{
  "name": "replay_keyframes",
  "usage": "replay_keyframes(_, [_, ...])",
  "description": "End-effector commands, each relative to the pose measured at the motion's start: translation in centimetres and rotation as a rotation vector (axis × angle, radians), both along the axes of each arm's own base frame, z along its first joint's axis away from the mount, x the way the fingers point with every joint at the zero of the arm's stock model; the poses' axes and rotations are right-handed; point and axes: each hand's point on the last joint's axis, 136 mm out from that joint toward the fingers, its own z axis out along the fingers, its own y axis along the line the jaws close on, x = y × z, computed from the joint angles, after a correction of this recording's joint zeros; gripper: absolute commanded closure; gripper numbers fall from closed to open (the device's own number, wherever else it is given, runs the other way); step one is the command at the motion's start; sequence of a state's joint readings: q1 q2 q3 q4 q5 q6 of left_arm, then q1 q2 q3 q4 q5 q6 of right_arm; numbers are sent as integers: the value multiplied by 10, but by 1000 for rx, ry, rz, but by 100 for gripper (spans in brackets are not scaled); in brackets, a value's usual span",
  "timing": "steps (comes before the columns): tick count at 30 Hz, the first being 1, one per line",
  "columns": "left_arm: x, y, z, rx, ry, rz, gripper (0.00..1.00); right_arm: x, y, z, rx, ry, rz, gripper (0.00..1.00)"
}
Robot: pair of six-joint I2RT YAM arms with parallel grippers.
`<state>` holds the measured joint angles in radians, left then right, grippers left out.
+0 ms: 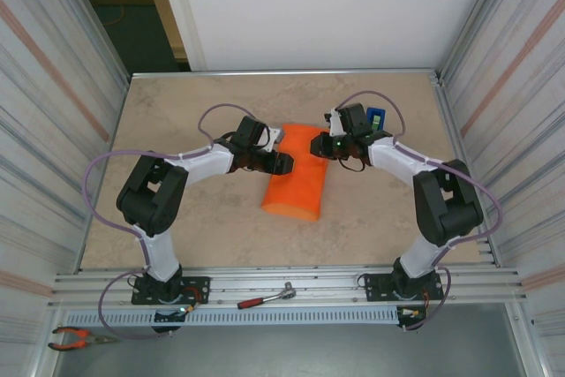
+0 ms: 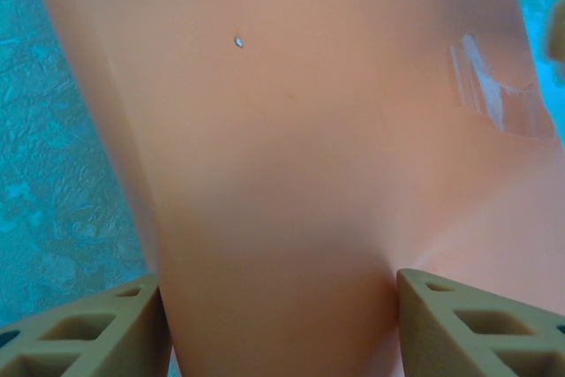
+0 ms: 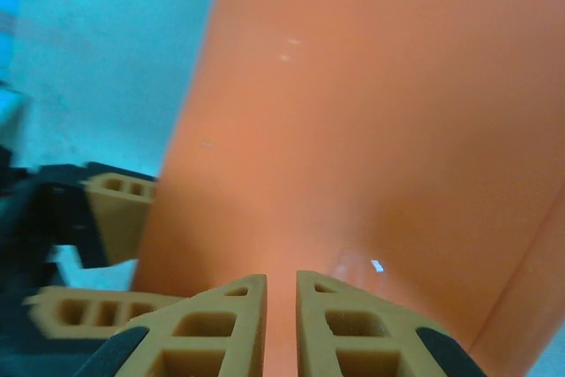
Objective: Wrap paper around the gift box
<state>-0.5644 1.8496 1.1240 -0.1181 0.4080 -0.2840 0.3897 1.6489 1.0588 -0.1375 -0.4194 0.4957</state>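
1. Counter (image 1: pixel 194 236): beige, stone-patterned, walled on three sides.
2. Paper (image 1: pixel 298 184): bright orange sheet, doubled over on itself. It lies mid-counter between the two claws, with an open end toward the arm bases.
3. Left claw (image 1: pixel 284 163): at the sheet's left edge, about midway along it. In the left wrist view its fingers (image 2: pixel 97 320) stand wide apart, and the orange surface spans the gap between them.
4. Right claw (image 1: pixel 325 144): over the sheet's far right corner. Its fingers (image 3: pixel 221 324) are drawn almost together, with a thin slit between them and orange paper beyond.
5. Tape dispenser (image 1: pixel 377 116): blue, on the counter just behind the right arm.
6. Pliers (image 1: pixel 78 337): orange-handled, off the counter at the near left corner.
7. Ratchet tool (image 1: pixel 265 297): red-handled, lying on the rail between the arm bases.
8. Clear tape strip (image 2: pixel 494 99): stuck on the orange surface.
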Motion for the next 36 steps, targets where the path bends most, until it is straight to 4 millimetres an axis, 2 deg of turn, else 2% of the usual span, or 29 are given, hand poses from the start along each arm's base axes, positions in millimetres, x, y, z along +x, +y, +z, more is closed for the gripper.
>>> replay_keyframes(1, [-73,37,-87,280,255,-70,38,2,-1,38,82,-77,-25,83])
replay_keyframes(3, [-73,37,-87,281,255,-71,38,0,-5,35,86,-78,-40,83])
replay_keyframes(14, [-73,37,-87,283,253,-73,38,-18,-21,-20,66,-4,-113,85])
replay_keyframes(17, [-73,38,-87,287,254,-72,38,-25,-27,-29,64,11,-123,86])
replay_keyframes(20, [-74,38,-88,286,256,-72,38,-29,-31,-25,84,9,-134,87])
replay_keyframes(26, [-74,38,-88,285,256,-71,38,-24,-39,14,147,-66,-166,87])
replay_keyframes(29, [-74,38,-88,285,256,-69,38,-23,-40,24,164,-85,-178,86])
replay_keyframes(31, [-74,37,-88,283,256,-70,39,-23,-40,22,170,-83,-182,87])
replay_keyframes(36, [-73,37,-87,282,254,-70,38,-29,-43,-5,173,-46,-216,88])
